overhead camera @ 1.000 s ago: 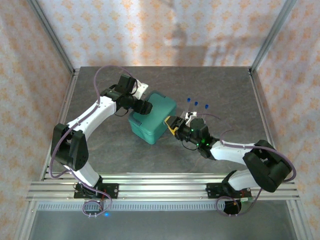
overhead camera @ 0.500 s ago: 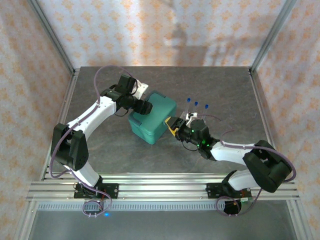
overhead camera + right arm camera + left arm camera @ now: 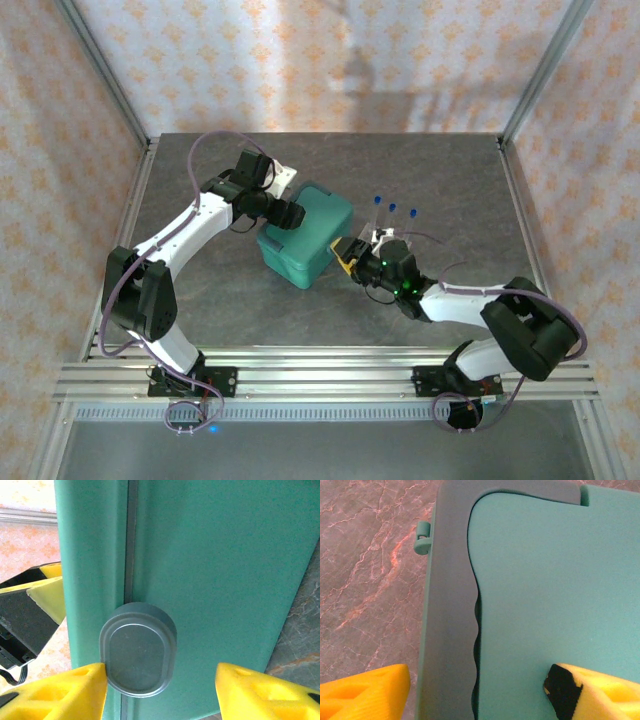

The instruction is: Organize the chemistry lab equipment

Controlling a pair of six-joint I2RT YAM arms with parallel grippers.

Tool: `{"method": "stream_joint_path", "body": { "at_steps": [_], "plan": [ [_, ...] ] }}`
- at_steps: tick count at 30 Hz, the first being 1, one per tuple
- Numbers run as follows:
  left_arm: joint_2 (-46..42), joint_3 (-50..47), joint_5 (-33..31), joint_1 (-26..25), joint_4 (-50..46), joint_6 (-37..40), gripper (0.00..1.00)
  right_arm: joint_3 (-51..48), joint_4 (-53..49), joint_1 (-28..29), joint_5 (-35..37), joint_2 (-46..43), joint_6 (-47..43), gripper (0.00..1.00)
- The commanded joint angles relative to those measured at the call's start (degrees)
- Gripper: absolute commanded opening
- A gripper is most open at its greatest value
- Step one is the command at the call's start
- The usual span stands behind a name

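The teal hinged case (image 3: 305,237) sits closed at mid-table. My left gripper (image 3: 287,214) is at its back-left edge, open. In the left wrist view one yellow finger (image 3: 600,690) lies over the lid (image 3: 555,580) and the other hangs beside the case above the table. My right gripper (image 3: 347,250) faces the case's right side, open. In the right wrist view the grey oval latch (image 3: 139,650) stands between its fingertips (image 3: 55,692), and the left one touches the latch's rim. Three blue-capped test tubes (image 3: 393,208) stand upright just behind my right gripper, in a clear rack (image 3: 381,233) that the gripper partly hides.
A white flat thing (image 3: 286,172) is mounted on the left arm's wrist. The table is dark marbled stone (image 3: 440,170), framed by metal posts and patterned curtain walls. Open room lies at the back, the far right and in front of the case.
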Motion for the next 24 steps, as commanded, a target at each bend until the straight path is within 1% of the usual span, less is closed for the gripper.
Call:
{"method": "stream_joint_path", "body": {
  "at_steps": [1,5,10,13,18,22,24],
  "plan": [
    [3.72,-3.11,-0.56,-1.03,-5.29,0.67,0.77,0.68,-2.17,-0.42,0.49,2.0,0.21,0.58],
    [3.74,-3.24,-0.08,-1.06,-5.35,0.68,0.77,1.39,-3.04,-0.48,0.4,3.4,0.45,0.57],
    [3.61,-3.53,-0.01,-1.06,-5.25,0.77,0.77,-0.02,-0.95,-0.5,0.23,3.81,1.32,0.56],
    [3.61,-3.59,0.05,-1.06,-5.28,0.77,0.77,-0.78,-2.85,-0.5,1.09,0.59,0.7,0.56],
    [3.57,-3.36,0.17,-1.06,-5.2,0.78,0.77,-1.03,-11.38,-0.95,2.78,-6.32,-1.66,0.63],
    [3.88,-3.05,0.55,-1.06,-5.21,0.5,0.77,-1.65,-13.27,-1.73,3.19,-10.12,-1.81,0.64],
    [3.96,-3.1,0.58,-1.06,-5.16,0.49,0.77,-1.01,-13.42,-1.74,2.86,-10.52,-1.98,0.63]
  ]
}}
